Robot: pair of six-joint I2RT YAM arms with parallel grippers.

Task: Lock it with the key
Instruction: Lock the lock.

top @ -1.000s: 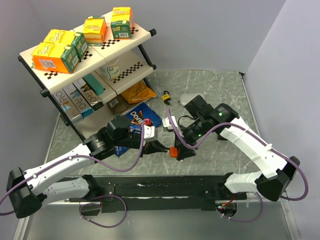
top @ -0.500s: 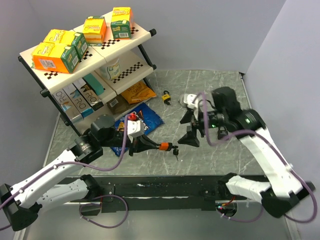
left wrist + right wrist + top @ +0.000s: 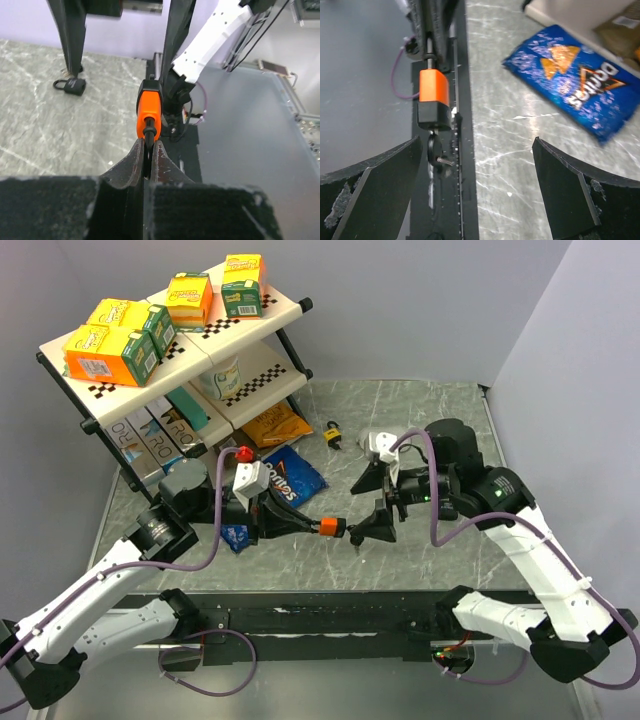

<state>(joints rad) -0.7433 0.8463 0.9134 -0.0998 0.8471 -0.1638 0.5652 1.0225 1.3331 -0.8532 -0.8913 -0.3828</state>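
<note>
My left gripper (image 3: 312,526) is shut on the shackle of an orange-and-black padlock (image 3: 327,528) and holds it above the table. In the left wrist view the padlock (image 3: 150,107) sticks out beyond the closed fingertips (image 3: 146,149). The key (image 3: 355,538), a small dark bunch, hangs from the padlock's black end; the right wrist view shows it (image 3: 435,150) below the padlock (image 3: 434,95). My right gripper (image 3: 372,502) is open and empty just right of the key, which sits near its left finger (image 3: 375,190).
A black padlock (image 3: 71,86) lies on the marble table (image 3: 430,410). A small yellow-and-black padlock (image 3: 333,432) lies further back. A blue Doritos bag (image 3: 295,472) lies by the shelf rack (image 3: 250,330) of boxes at the back left. A black rail (image 3: 330,620) runs along the front edge.
The right gripper left the padlock, drew back right and opened wide, then came back close beside the key. The left arm lifted the padlock and shifted slightly left.
</note>
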